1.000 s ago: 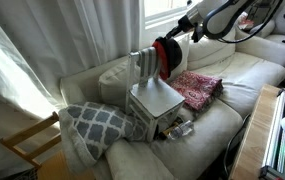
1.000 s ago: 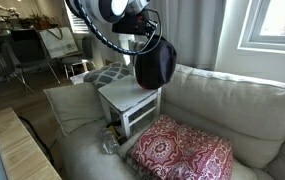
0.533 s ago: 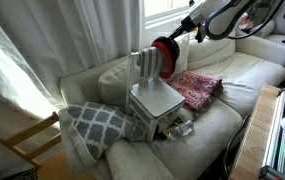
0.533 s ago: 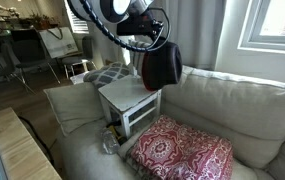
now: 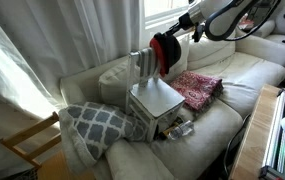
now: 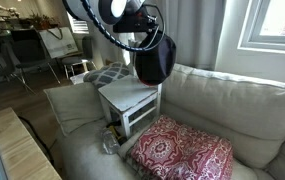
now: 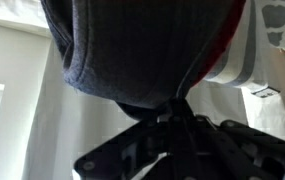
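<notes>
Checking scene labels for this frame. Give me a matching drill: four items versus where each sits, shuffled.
1 dark cap
2 white chair
3 red patterned cushion
4 grey lattice pillow

A lying flat on the sofa seat
B hanging from the shut gripper
C propped at the sofa's arm end
D standing on its legs

Pairs: 1-B, 2-D, 3-A, 4-C

Couch (image 6: 254, 108) seat carries small white chair (image 6: 130, 98), red patterned cushion (image 6: 182, 150) beside it, grey lattice pillow (image 5: 94, 124).
</notes>
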Controlling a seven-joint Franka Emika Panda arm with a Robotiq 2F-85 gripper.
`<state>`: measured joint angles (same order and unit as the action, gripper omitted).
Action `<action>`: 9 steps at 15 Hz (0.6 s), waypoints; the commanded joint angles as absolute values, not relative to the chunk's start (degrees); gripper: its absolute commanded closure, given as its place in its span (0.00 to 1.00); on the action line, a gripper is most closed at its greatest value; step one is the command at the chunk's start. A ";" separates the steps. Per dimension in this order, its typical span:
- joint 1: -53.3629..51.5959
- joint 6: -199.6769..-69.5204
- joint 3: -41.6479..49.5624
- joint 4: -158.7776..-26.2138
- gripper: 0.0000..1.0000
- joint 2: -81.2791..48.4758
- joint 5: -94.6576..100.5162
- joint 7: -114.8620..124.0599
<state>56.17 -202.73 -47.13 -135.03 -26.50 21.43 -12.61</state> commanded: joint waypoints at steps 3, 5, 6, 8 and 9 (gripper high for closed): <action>54.12 -208.87 -43.39 -135.46 0.99 -25.51 21.10 -18.11; 53.75 -210.26 -42.94 -135.29 0.99 -25.76 20.50 -19.15; 53.26 -211.35 -42.42 -135.32 0.99 -25.50 19.98 -19.81; 52.58 -212.00 -41.71 -135.53 0.99 -24.75 19.01 -20.93; 46.11 -213.43 -34.01 -135.18 0.99 -22.21 23.29 -14.60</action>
<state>54.27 -210.42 -43.29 -135.00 -26.24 20.78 -19.31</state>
